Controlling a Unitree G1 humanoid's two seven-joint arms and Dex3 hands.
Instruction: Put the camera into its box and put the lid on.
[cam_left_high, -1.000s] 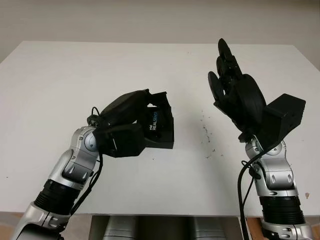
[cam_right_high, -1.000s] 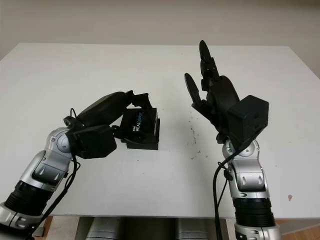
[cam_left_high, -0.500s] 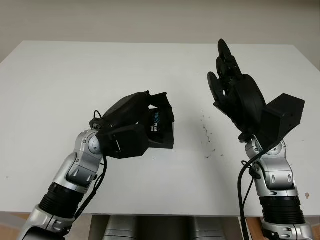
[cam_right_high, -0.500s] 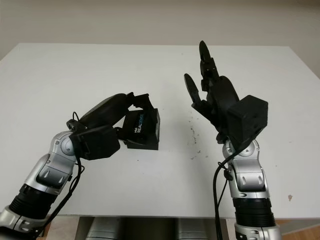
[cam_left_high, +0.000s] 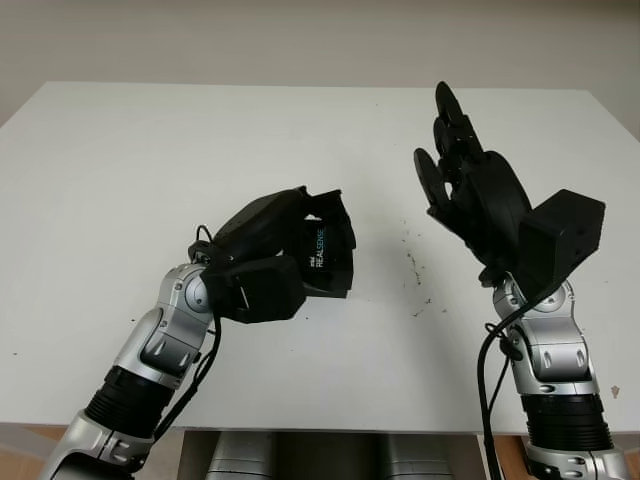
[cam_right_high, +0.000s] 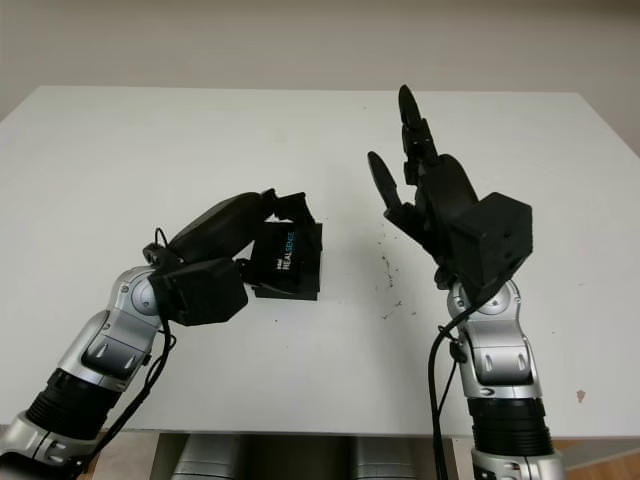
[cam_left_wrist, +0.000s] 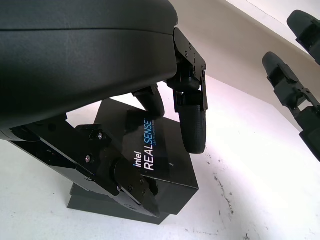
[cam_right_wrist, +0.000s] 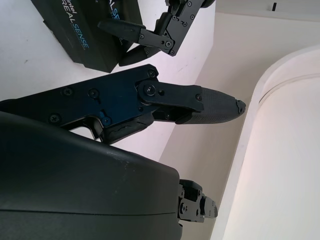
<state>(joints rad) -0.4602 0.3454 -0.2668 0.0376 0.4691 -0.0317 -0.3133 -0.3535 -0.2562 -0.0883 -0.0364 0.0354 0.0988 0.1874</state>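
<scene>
The white desk is carrying a black box printed "intel REALSENSE", which is sitting near the middle of the surface, slightly toward 9 o'clock. The box consists of a glossy lid seated over a matte base — the base is protruding below the lid's edge as a narrow step in the left wrist view. Whether the lid is fully seated cannot be told. The camera itself is not visible, so its place cannot be told.

The left hand is entering from 7 o'clock and is clamping the box: its fingers are curling down over the top and the far face of the lid, while the thumb side is pressing against the near face beside the printed lettering. The base is touching the desk.

The right hand is standing open at 3 o'clock, raised above the desk with its fingers pointing toward 12 o'clock and its palm facing the box — it is holding nothing and is well apart from the box. In the right wrist view, one finger of this hand is reaching across with the box beyond it.

A scatter of small dark specks is lying on the desk between the box and the right hand.
</scene>
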